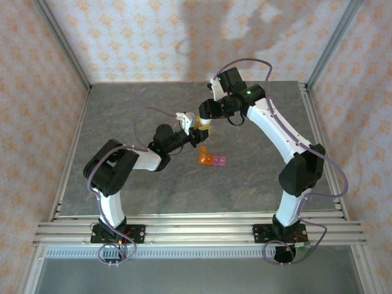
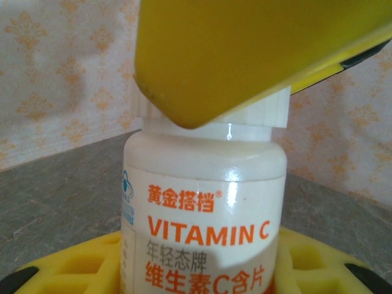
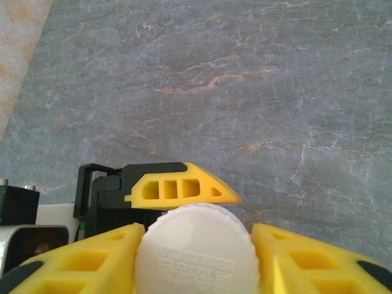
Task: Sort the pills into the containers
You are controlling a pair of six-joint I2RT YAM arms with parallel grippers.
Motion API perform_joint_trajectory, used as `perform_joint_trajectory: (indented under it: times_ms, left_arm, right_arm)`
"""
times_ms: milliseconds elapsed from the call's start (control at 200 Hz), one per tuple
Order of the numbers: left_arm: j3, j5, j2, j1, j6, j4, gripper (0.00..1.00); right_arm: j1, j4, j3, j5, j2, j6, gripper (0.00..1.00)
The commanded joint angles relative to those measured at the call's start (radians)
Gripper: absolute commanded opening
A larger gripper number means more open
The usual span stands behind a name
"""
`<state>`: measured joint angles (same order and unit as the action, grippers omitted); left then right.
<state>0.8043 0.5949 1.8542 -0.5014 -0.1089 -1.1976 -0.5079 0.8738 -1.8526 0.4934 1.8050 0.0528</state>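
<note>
Strip [image 1: 212,160] is lying flat on the table [image 1: 153,196], long axis running side to side, orange end pointing left, pink end right. It's sitting near both grippers, on the bases' side, not touching them. Left gripper [image 2: 202,269] is clamping the upright bottle [image 2: 202,184], and right gripper [image 3: 197,236] is squeezing its cap [image 3: 195,260].

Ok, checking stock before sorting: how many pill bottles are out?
1: the white vitamin C bottle at the middle of the table, left gripper holding its body, right gripper closed on its cap. Others may be hidden.
</note>
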Motion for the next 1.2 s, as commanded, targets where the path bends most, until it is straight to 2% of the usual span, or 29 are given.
perform_joint_trajectory:
  times_ms: [0, 155, 280, 375, 506, 641, 946, 1196]
  left_arm:
    - [0.019, 0.007, -0.03, 0.008, -0.011, -0.065, 0.0]
    - [0.009, -0.058, -0.032, 0.004, 0.009, -0.071, 0.0]
    - [-0.006, -0.102, -0.04, 0.001, 0.04, -0.069, 0.0]
    - [-0.013, -0.113, -0.042, 0.001, 0.048, -0.069, 0.0]
    - [-0.019, -0.118, -0.043, 0.0, 0.055, -0.069, 0.0]
    - [-0.023, -0.117, -0.044, 0.001, 0.057, -0.069, 0.0]
    - [-0.019, -0.092, -0.039, 0.0, 0.051, -0.07, 0.0]
    - [-0.01, -0.07, -0.039, 0.002, 0.035, -0.068, 0.0]
  right_arm:
    - [-0.002, -0.043, 0.024, -0.072, 0.001, 0.134, 0.44]
    - [-0.06, -0.136, 0.161, -0.278, -0.032, 0.37, 0.41]
    - [-0.1, -0.257, 0.254, -0.329, -0.07, 0.492, 0.42]
    - [-0.11, -0.282, 0.248, -0.328, -0.068, 0.518, 0.46]
    - [-0.102, -0.207, 0.164, -0.334, -0.045, 0.472, 0.57]
    - [-0.064, -0.195, 0.147, -0.305, -0.088, 0.436, 0.72]
    - [0.001, -0.21, 0.167, -0.206, -0.197, 0.287, 0.81]
    - [0.009, -0.041, 0.014, -0.049, -0.076, 0.043, 0.76]
